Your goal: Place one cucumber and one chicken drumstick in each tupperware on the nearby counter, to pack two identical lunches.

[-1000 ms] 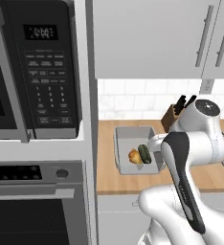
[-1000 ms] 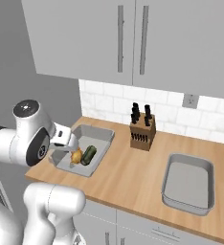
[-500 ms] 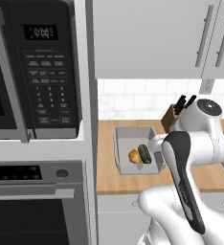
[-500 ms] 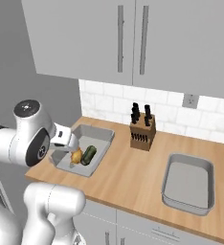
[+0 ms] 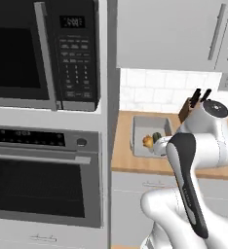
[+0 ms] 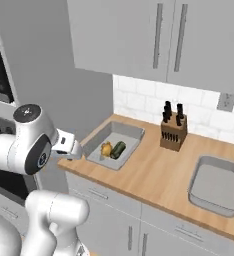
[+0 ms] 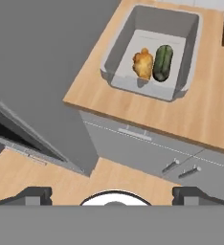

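On the wooden counter [image 6: 159,172] stands a grey tupperware [image 6: 135,131] holding one golden chicken drumstick [image 6: 106,149] and one dark green cucumber [image 6: 118,150], side by side. In the hand view the same tupperware [image 7: 181,88] is at the top, with the drumstick [image 7: 142,63] left of the cucumber [image 7: 162,62]. A second tupperware [image 6: 216,202] lies at the right of the counter with nothing in it. My gripper [image 7: 113,194] is open and holds nothing. It hangs off the counter's front left corner, above the floor and short of the filled box.
A knife block [image 6: 171,131] stands at the back of the counter between the two boxes. A tall grey cabinet with a microwave [image 5: 43,53] and an oven [image 5: 43,185] stands left of the counter. Drawer fronts [image 7: 147,143] run below the counter edge.
The whole picture has shifted right and the counter looks farther off, so the base has moved. The food and boxes lie as before, and the gripper stays open.
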